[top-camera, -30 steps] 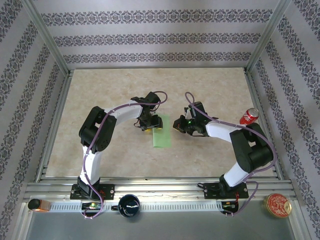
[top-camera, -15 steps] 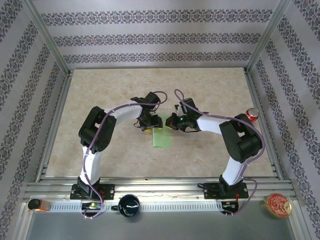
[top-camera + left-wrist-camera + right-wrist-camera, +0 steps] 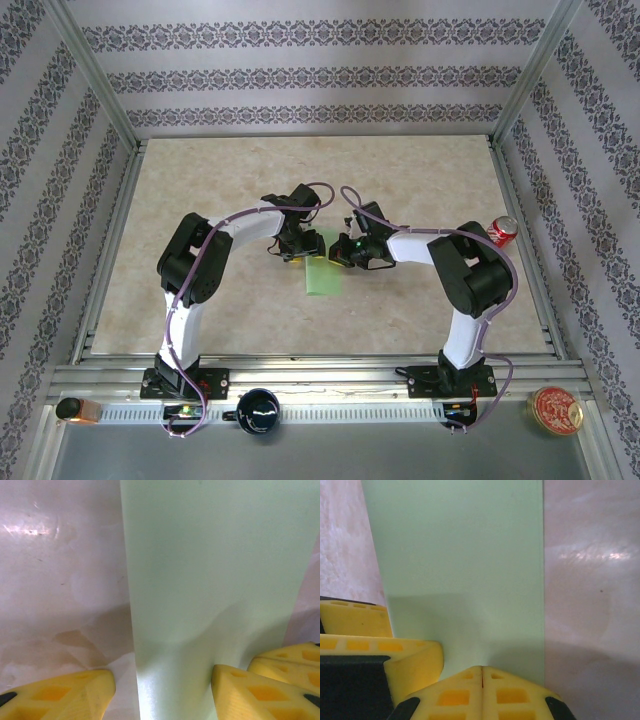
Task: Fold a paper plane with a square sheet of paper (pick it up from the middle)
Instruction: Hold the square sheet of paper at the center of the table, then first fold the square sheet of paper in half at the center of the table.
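View from above and from both wrists. The square sheet of paper [image 3: 322,274], light green, lies flat near the middle of the worktop [image 3: 200,190]. It is folded to a narrow rectangle that runs from its far end, passing between my two tools, back towards my bases. My left tool [image 3: 162,677] sits near the middle of the paper's length with its jaws about half open, holding nothing. One yellow fingertip is on the bare worktop just left of the paper, and the other appears to rest on the sheet itself. My right tool [image 3: 482,672] has its fingertips pressed fully together with nothing between them, and they are down near the middle of the paper's length, close to its right edge. The change over the last second is on the right side: that arm has swung in from just beside the sheet, and its tool is now over the paper, almost touching the left tool. The left tool and the paper have not shifted. I judge that the left tool is pinning the sheet so the closed right tips can press or crease it. The paper shows no point yet, so the nose folds still lie ahead.
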